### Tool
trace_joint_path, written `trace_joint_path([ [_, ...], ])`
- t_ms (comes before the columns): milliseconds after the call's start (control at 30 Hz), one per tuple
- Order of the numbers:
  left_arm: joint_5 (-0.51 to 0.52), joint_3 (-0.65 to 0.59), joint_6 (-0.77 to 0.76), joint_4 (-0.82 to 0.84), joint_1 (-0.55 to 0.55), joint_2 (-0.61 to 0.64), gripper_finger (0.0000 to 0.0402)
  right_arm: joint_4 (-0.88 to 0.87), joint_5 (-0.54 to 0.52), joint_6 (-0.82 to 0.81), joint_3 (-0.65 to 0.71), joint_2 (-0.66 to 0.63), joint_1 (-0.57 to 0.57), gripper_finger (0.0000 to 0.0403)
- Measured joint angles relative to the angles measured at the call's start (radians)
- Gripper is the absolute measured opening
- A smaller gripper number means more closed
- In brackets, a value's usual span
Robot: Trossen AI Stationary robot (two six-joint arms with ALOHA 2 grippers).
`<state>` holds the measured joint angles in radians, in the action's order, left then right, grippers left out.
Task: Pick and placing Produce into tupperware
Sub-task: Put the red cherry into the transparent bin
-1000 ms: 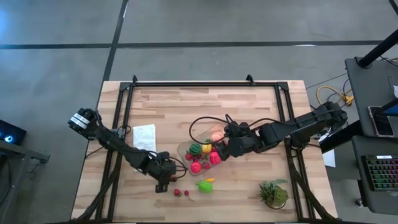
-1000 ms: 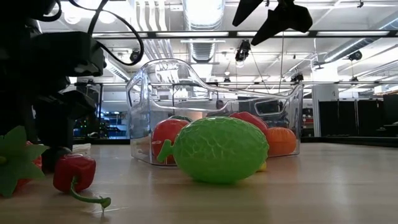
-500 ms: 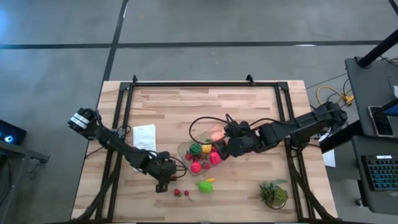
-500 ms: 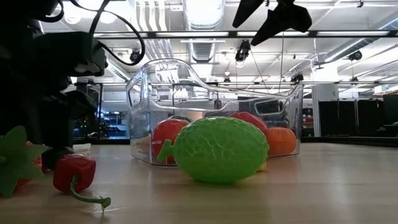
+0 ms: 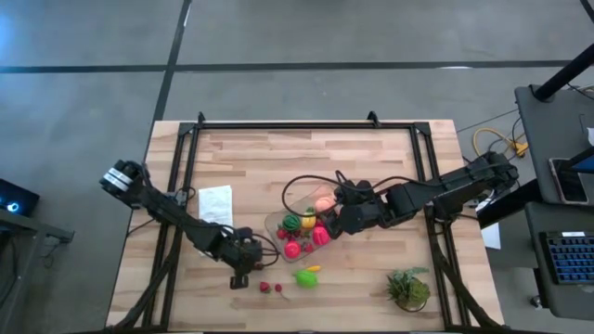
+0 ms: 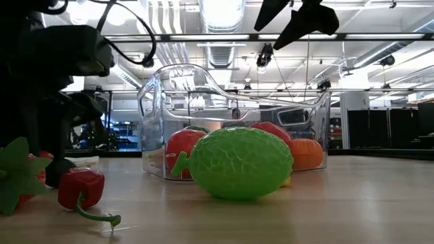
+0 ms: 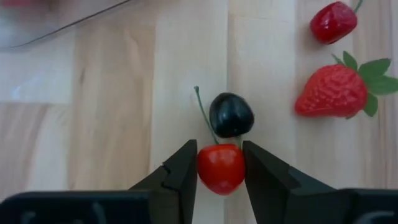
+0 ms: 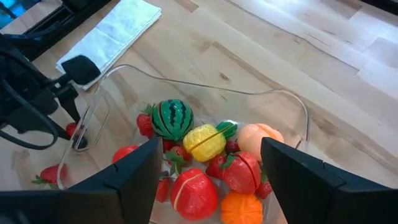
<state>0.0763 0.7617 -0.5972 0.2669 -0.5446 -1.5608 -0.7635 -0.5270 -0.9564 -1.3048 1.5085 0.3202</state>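
High view: the left gripper (image 5: 243, 276) is down beside the clear tupperware (image 5: 303, 223); the right gripper (image 5: 327, 225) hovers over it.

Left wrist view: its fingers (image 7: 181, 175) clamp a red cherry (image 7: 220, 168).

Right wrist view: fingers apart above the striped melon (image 8: 172, 118).

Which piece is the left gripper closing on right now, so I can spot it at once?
Start at the clear tupperware mid-table and look toward the front-left edge, where the left gripper sits low over the wood. Between its fingers is a bright red cherry, touching a near-black cherry; the strawberry lies apart.
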Motion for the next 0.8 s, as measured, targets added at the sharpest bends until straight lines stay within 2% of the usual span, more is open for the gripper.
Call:
trace_joint_path([
  [233, 0.02, 0.095, 0.002, 0.288, 0.002, 0.059, 0.0097, 0.0, -0.018, 0.026, 0.0, 0.0, 0.0, 0.0258],
  [433, 0.157, 0.211, 0.001, 0.506, 0.002, 0.155, 0.0097, -0.005, -0.111, 0.064, 0.0, -0.028, 0.0, 0.0258],
  [567, 0.383, 0.292, 0.013, 0.536, 0.004, 0.22, 0.0097, -0.026, -0.205, 0.071, 0.001, -0.066, 0.0, 0.0258],
  [667, 0.523, 0.341, 0.099, 0.496, 0.031, 0.246, 0.0097, -0.046, -0.276, 0.072, 0.001, -0.115, 0.0, 0.0258],
  [800, 0.491, 0.363, 0.228, 0.369, 0.115, 0.249, 0.0097, -0.08, -0.314, 0.096, 0.001, -0.183, 0.0, 0.0258],
])
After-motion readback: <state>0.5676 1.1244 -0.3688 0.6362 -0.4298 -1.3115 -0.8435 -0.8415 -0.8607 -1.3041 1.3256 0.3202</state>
